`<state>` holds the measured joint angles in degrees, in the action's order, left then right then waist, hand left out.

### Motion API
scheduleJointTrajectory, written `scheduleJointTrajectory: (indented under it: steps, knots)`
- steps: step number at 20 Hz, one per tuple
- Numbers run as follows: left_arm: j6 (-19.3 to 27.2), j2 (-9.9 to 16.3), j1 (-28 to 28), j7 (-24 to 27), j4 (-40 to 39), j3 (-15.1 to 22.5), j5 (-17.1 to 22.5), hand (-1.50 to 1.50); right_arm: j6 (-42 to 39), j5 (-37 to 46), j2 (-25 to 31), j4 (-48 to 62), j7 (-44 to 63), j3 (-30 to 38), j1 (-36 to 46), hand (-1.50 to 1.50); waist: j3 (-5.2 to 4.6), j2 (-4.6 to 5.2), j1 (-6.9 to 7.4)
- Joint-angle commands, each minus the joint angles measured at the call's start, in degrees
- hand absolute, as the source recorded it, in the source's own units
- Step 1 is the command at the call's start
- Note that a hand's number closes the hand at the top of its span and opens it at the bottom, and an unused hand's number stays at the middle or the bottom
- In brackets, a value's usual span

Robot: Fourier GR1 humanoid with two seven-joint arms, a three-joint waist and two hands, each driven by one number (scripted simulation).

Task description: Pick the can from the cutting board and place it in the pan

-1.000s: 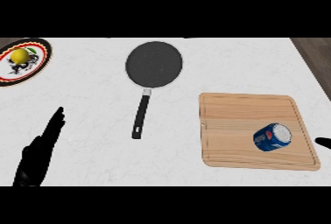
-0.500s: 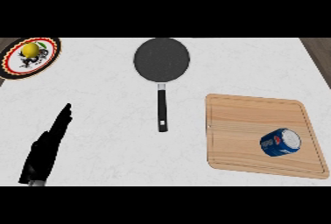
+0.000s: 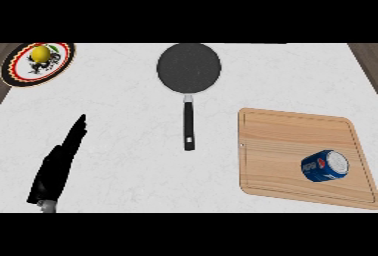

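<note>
A blue can (image 3: 324, 166) stands upright on the wooden cutting board (image 3: 284, 150) at the right, silver end up. The dark round pan (image 3: 189, 68) sits at top centre, its black handle (image 3: 189, 125) pointing down toward me. My left hand (image 3: 59, 165) shows at the lower left, fingers straight and pointing up, holding nothing, far from the can and the pan. My right hand is out of the picture.
A decorated plate (image 3: 22, 75) with a yellow lemon (image 3: 39, 53) on it sits at the top left corner. The white counter (image 3: 125, 140) stretches between hand, pan and board. The counter's right edge runs past the board.
The view has shifted: pan, board and can now sit a little further right in the picture. The right hand's fingertip, seen at the right edge a second ago, is gone.
</note>
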<state>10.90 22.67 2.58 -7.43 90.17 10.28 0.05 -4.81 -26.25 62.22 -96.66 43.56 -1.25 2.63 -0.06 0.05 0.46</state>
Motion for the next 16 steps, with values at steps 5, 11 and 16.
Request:
scheduleJointTrajectory:
  steps: [5, 11, 16]
  knots:
    - [-0.67, -1.75, -0.82, -2.51, 2.46, 0.33, -1.75, 0.00, -6.98, 3.67, -5.44, 6.37, 11.08, -8.15, 14.30, -1.50, 0.05, 0.19, 1.01]
    - [-2.34, -1.62, -1.60, -2.57, 1.18, -1.13, -1.42, 0.00, -13.95, 3.02, -7.45, 8.38, 18.80, -12.06, 18.46, -1.50, 0.03, 0.16, 0.82]
    - [-1.46, -3.44, 0.63, -0.26, 0.52, -1.52, -2.72, 0.00, -15.24, 5.49, -8.49, 6.89, 17.67, -13.93, 14.48, -1.50, 0.03, -0.02, -0.08]
